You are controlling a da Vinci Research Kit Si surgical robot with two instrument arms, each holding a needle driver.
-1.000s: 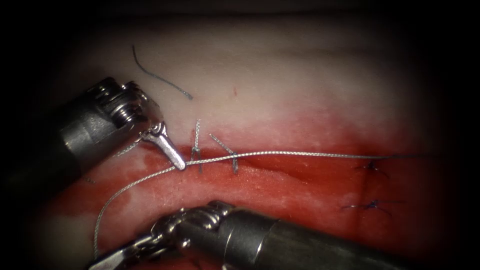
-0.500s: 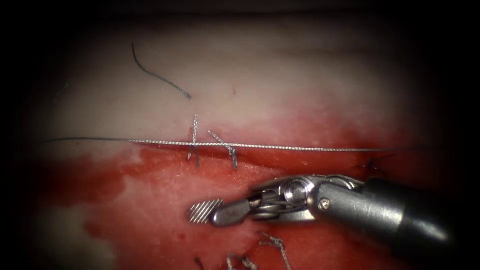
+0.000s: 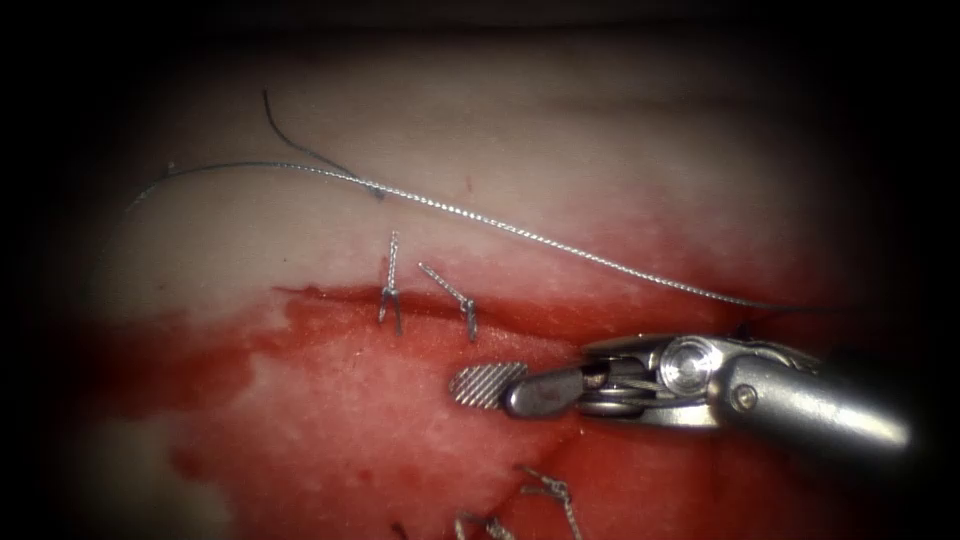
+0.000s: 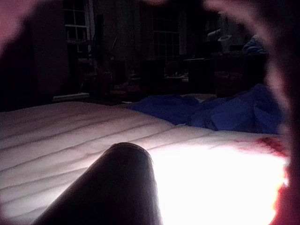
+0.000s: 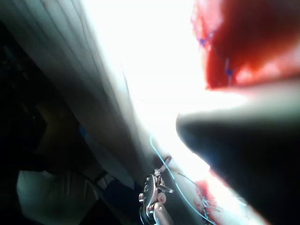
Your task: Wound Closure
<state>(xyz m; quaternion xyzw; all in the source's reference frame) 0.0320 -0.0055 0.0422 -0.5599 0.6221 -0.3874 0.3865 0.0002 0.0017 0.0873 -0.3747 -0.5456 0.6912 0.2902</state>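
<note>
while my right claw [image 3: 490,385] hovers over the red-stained tissue [image 3: 350,400] just below the cut [image 3: 520,320], its jaws are spread, the ridged face of one turned up toward me, and they pinch nothing. my left arm's shaft [image 4: 112,187] shows in its own wrist view above the pale tissue, but i cannot tell how that claw is set. i cannot make out the needle. the thread [image 3: 500,228] runs in a slack arc across the pale tissue above the cut, from the far left down to the right end of the cut. two stitches [image 3: 392,290] with upright cut ends cross the cut near its left part. more cut ends [image 3: 545,490] lie lower down on the red fluid [image 3: 200,360].
</note>
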